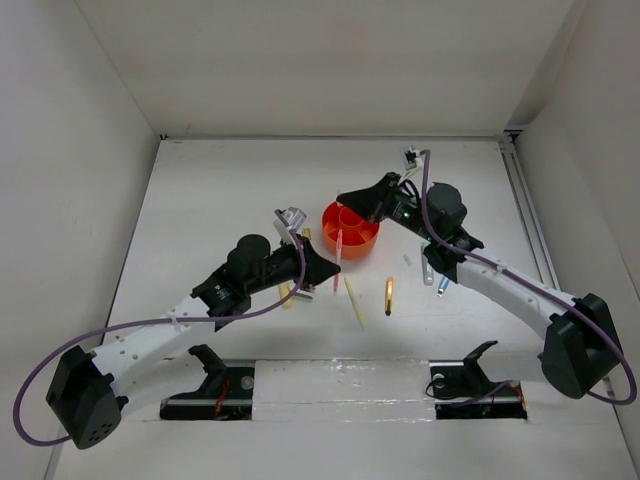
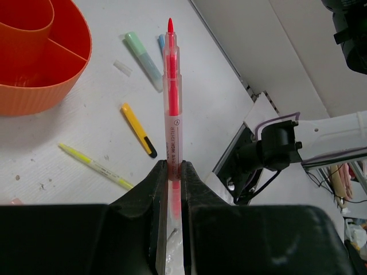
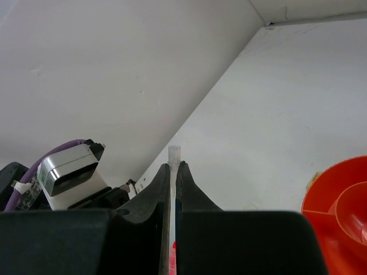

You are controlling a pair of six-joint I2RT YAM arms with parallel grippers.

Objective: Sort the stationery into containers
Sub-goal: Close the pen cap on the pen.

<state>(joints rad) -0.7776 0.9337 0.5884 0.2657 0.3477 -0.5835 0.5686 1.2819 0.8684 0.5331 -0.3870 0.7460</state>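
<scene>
Left end effector point(image 2: 174, 166) is clamped on a pink pen point(image 2: 171, 103), right end effector point(image 3: 174, 167) on a clear tube point(image 3: 174, 153).

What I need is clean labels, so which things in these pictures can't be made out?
- Right wrist view: the thin clear item shows only its tip. The right fingers hide the rest, so it can't be identified.
- Left wrist view: the blue pen is mostly behind the pink highlighter.
- Right wrist view: the orange organiser is cut off by the frame's edge.
- Top view: the pale scrap is too small to identify.
</scene>
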